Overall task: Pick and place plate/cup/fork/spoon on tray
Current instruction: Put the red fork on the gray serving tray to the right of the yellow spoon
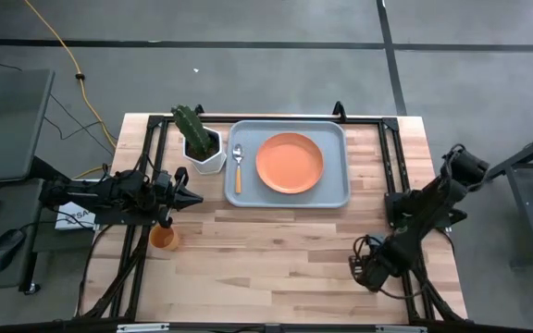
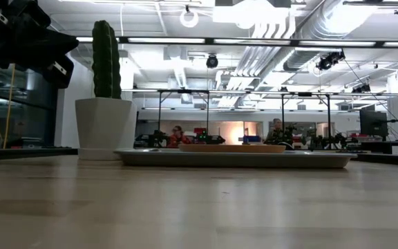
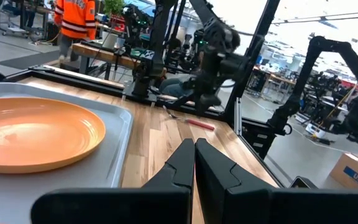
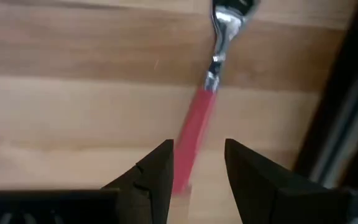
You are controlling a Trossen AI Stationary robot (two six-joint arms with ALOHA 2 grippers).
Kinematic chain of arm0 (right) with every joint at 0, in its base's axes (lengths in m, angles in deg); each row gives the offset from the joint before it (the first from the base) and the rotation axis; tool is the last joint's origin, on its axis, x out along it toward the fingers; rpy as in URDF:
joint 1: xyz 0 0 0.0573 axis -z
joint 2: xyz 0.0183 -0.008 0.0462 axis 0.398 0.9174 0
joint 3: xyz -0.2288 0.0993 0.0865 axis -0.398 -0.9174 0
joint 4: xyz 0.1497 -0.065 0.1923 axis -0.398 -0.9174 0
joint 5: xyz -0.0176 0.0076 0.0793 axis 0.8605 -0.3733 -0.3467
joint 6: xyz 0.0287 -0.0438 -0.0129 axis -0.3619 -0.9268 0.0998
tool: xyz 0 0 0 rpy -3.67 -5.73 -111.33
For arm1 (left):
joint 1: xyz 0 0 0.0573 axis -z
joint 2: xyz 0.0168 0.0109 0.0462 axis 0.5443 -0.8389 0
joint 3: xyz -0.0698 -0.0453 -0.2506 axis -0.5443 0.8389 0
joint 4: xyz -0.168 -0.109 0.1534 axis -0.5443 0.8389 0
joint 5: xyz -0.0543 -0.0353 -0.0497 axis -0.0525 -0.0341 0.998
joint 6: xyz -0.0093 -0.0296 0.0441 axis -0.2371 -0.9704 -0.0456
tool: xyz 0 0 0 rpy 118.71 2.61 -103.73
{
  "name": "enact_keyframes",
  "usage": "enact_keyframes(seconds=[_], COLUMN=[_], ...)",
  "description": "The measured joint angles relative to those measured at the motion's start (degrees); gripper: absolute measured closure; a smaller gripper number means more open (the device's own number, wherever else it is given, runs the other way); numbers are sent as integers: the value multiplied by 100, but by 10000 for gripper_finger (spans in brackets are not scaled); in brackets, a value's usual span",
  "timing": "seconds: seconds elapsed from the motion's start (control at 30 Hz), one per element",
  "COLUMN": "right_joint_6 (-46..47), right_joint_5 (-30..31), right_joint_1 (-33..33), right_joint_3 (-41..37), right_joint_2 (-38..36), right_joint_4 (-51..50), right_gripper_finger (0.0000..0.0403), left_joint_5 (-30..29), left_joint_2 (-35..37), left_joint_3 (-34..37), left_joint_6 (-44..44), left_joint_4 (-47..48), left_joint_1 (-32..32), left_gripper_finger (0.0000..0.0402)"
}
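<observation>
The orange plate [image 1: 290, 163] and the spoon [image 1: 238, 169] lie in the blue-grey tray [image 1: 336, 196] at the far middle of the table. The tray also shows in the low view [image 2: 233, 159]. The orange cup [image 1: 164, 238] stands on the table under my left arm. My left gripper [image 1: 195, 197] is shut and empty, held left of the tray; its wrist view [image 3: 194, 163] looks across the plate [image 3: 33, 132]. The pink-handled fork [image 4: 194, 124] lies on the wood at the near right. My right gripper [image 4: 197, 168] is open and points down over it, with a finger on either side of the handle.
A white pot with a green cactus [image 1: 199, 141] stands just left of the tray's far corner. Black frame rails [image 1: 391, 157] run along the table's sides. Bare wood [image 1: 266, 259] lies between the tray and the near edge. People show in the room behind.
</observation>
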Motion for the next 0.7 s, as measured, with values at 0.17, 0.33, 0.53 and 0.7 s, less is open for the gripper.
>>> enact_keyframes(seconds=[0.17, 0.33, 0.53, 0.7], right_joint_6=[21, 15, -93, -116], right_joint_5=[-4, -65, -45, -41], right_joint_1=[0, 7, 44, 44], right_joint_3=[-764, -1011, -1015, -1013], right_joint_2=[5, -11, -11, 0], right_joint_4=[1213, 1460, 1429, 1286], right_gripper_finger=[267, 267, 268, 295], left_joint_5=[0, 0, 0, 0], left_joint_2=[-1, -1, 0, -1], left_joint_3=[0, 0, 1, 2], left_joint_6=[0, 0, 0, 0], left_joint_4=[0, 0, 0, 0], left_joint_1=[0, 0, 0, 0], left_gripper_finger=[401, 401, 401, 401])
